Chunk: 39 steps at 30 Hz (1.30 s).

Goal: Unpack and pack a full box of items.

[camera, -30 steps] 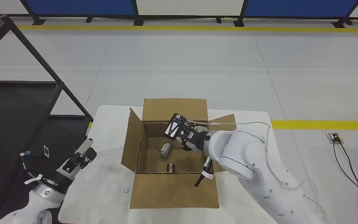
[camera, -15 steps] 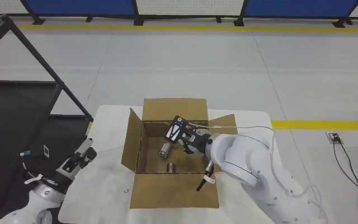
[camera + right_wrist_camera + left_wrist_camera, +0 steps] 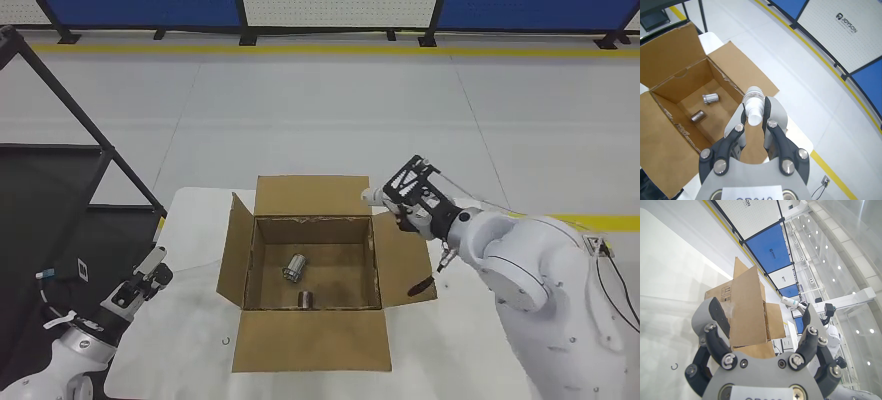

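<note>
- Box [image 3: 310, 342] sits open in the middle of the white table [image 3: 190, 320], all four flaps folded out.
- Right gripper [image 3: 755, 108] is clamped on a white bottle [image 3: 753, 96], pinching it around the narrow end. In the top view it's up in the air at about 2 o'clock from the box's middle, over the back corner by the right flap. So the bottle is outside the box and not touching the table.
- Two bits are on the box floor: a ribbed silver metal cylinder [image 3: 710, 98] lying on its side, and a smaller dark cylinder [image 3: 698, 116] near it. In the top view the silver one is at about 11 o'clock from the dark one, and they're apart.
- Left gripper [image 3: 762, 308] has its fingers spread wide with nothing in them. It's at about 9 o'clock from the box, out by the table's left edge.
- Tiny open ring [image 3: 674, 366] lies on the table at about 7 o'clock from the box, just off the front-left corner.
</note>
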Motion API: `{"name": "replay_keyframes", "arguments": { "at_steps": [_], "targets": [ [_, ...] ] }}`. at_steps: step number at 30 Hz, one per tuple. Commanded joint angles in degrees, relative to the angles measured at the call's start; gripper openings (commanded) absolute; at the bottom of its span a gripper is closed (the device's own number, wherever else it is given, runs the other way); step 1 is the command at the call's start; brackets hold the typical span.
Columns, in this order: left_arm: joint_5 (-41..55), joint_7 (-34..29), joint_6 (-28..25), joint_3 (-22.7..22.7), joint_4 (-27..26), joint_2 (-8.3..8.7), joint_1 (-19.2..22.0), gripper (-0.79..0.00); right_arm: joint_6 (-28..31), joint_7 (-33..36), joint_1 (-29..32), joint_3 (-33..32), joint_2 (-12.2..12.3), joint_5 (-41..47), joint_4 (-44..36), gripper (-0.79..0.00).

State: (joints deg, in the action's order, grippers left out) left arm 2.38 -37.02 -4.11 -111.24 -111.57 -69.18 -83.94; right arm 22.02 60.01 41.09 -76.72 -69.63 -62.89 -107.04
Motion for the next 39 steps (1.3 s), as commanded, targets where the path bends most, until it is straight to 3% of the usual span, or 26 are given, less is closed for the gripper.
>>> {"name": "replay_keyframes", "arguments": {
  "at_steps": [1,8,14,27,32,39],
  "targets": [
    [0.0,0.0,0.0,0.0,0.0,0.0,0.0,0.0,-0.4,0.2,2.3,-4.0,0.5,0.7,-1.2,-0.785],
    [0.0,0.0,0.0,0.0,0.0,0.0,0.0,0.0,-4.3,2.9,10.6,-14.2,1.9,1.5,-1.7,-0.785],
    [0.0,0.0,0.0,0.0,0.0,0.0,0.0,0.0,-6.1,7.1,13.8,-15.5,2.5,2.1,2.9,-0.785],
    [0.0,0.0,0.0,0.0,0.0,0.0,0.0,0.0,-8.0,11.8,8.0,-11.0,3.2,0.6,20.2,-0.785],
    [0.0,0.0,0.0,0.0,0.0,0.0,0.0,0.0,-6.0,10.0,6.9,-9.7,3.4,1.3,24.0,-0.785],
    [0.0,0.0,0.0,0.0,0.0,0.0,0.0,0.0,-8.4,10.7,5.4,-7.5,3.7,-2.8,27.0,-0.785]
  ]
}}
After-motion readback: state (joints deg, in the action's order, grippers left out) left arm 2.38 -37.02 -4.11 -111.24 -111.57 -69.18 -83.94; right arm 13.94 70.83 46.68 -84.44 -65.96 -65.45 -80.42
